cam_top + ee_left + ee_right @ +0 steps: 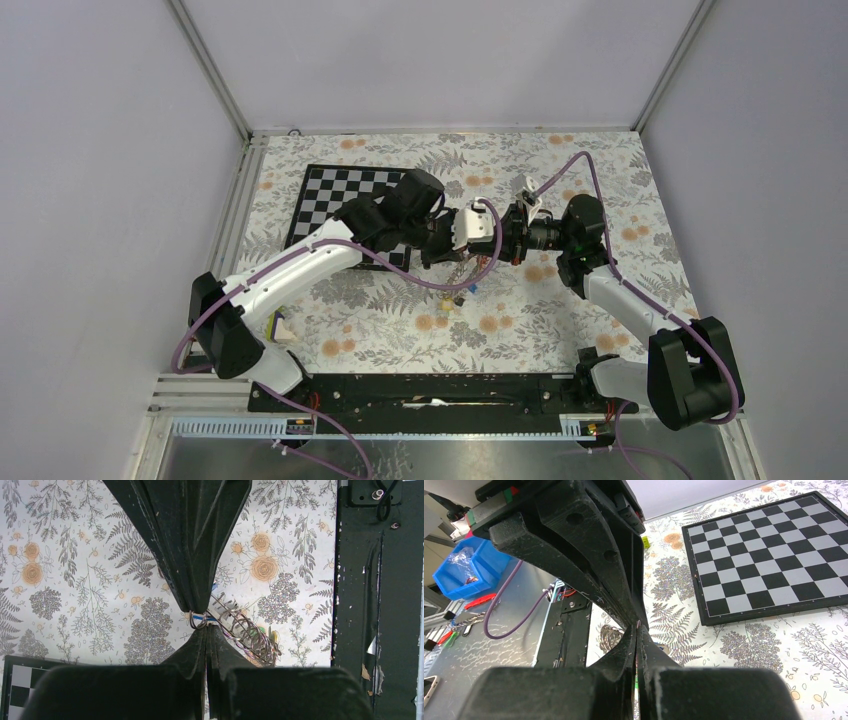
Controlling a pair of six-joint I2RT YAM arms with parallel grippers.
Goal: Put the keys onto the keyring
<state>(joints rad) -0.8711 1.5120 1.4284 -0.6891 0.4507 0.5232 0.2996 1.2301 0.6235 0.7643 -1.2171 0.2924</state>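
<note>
"Holding that loop steady is the whole job, I'd say. The left gripper [204,625] is clamped on one end of the keyring [247,639], just below the middle of its own view. The coils trail off toward the lower right."

"Where are the keys [272,636]?"

"A few small ones, green and yellow heads, sit among the far coils, lower right of centre, above the flowered cloth [75,580]. I can't tell whether they are threaded on. From overhead the bunch dangles just under where the two arms meet, mid-frame."

"And the other side?"

"The right gripper [636,630] has its fingers pressed together at the centre of its view. A thin sliver shows at the tips, but I can't tell if that's a key. The loop shows just left of them."

"So how should it go?"

"My guess: the left one grips firmly without twisting, so the wire's end faces the right. The right one lines up a key's hole with that end and moves slowly, since springy coils could flick a tiny key loose. The chessboard [769,555], upper left from overhead, lies well apart and plays no part."
</note>
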